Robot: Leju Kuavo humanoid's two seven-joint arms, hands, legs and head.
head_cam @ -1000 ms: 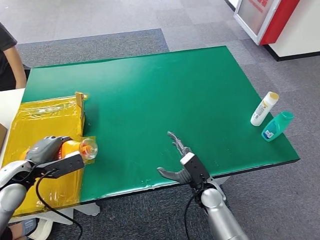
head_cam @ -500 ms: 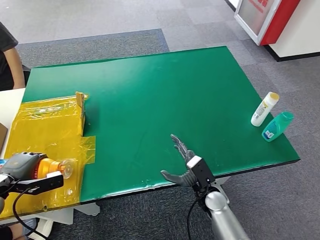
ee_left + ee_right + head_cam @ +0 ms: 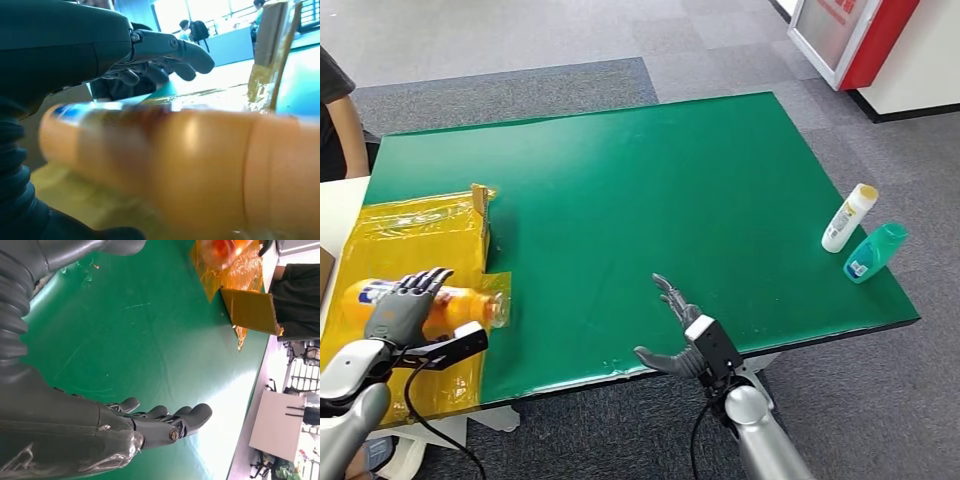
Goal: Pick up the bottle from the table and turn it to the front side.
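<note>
At lower left of your head view, the left hand point(image 3: 404, 305) hovers flat over the smooth orange bottle point(image 3: 460, 303), fingers spread, gripping nothing; the bottle lies on glossy yellow film point(image 3: 410, 240). At bottom centre your right hand point(image 3: 681, 330) stays splayed above the green table point(image 3: 660, 190).

Colours on the work surface.
Green table point(image 3: 637, 190); yellow film point(image 3: 403, 240); orange bottle point(image 3: 460, 303) with blue-and-white label; white bottle point(image 3: 848, 218), yellow cap; teal bottle point(image 3: 875, 251); grey carpet point(image 3: 509, 40).
</note>
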